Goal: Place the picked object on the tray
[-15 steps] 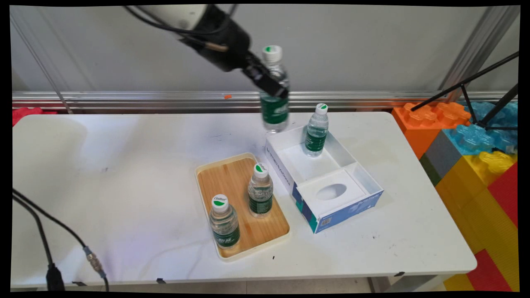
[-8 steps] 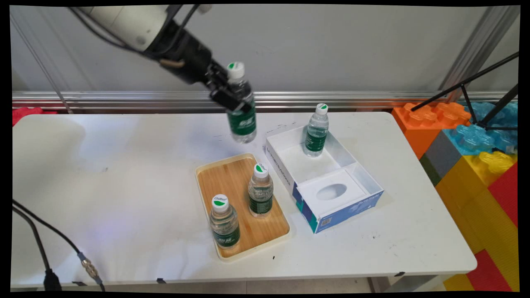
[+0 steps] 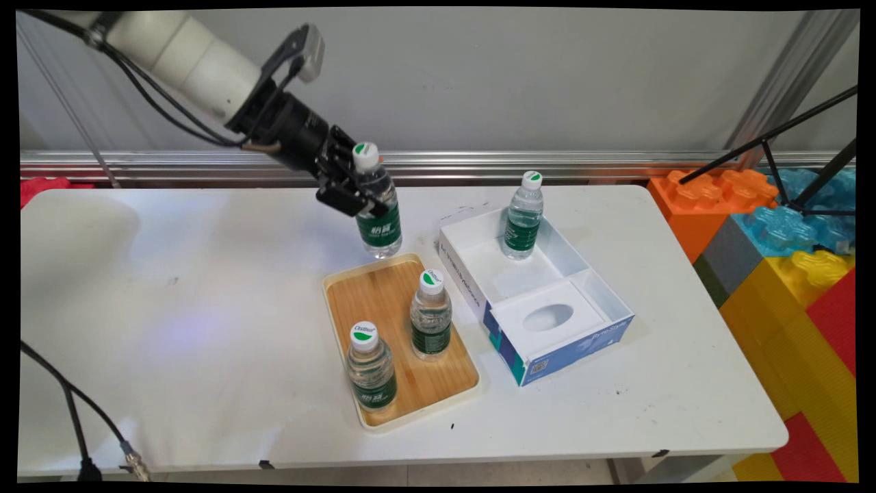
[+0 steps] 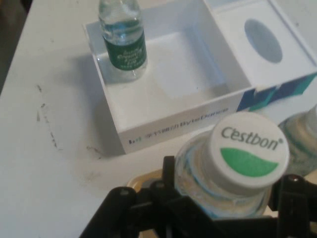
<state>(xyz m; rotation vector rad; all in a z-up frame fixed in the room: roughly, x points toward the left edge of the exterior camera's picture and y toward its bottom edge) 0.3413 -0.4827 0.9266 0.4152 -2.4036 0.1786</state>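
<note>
Gripper (image 3: pixel 356 195) — black, two-fingered, on a white arm reaching in from the upper left — pinches a small water bottle (image 3: pixel 377 205) just below its neck, fingers pressed against both sides. This held bottle has a green label and a white cap with a green mark; in the hand view the cap (image 4: pixel 249 148) reads "Cestbon". It hangs upright, tilted slightly, with its base just above the far edge of a wooden tray (image 3: pixel 356 284) with a cream rim, and whether base and rim touch cannot be told.

Two more bottles of the same kind stand upright on the tray: one near the middle (image 3: pixel 430 315) and one at the near left corner (image 3: pixel 370 368), close together but apart.

Right of the tray, just beside it, sits an open white box with blue sides (image 3: pixel 585 274). Its far compartment holds a fourth bottle (image 3: pixel 523 216) standing upright in the far corner — the near compartment holds a white insert with an oval hollow (image 3: pixel 547 317).

Everything rests on a white table (image 3: pixel 205 308). Large plastic building blocks (image 3: pixel 780 239) in orange, blue, yellow and red stand stacked off the table's right end.
</note>
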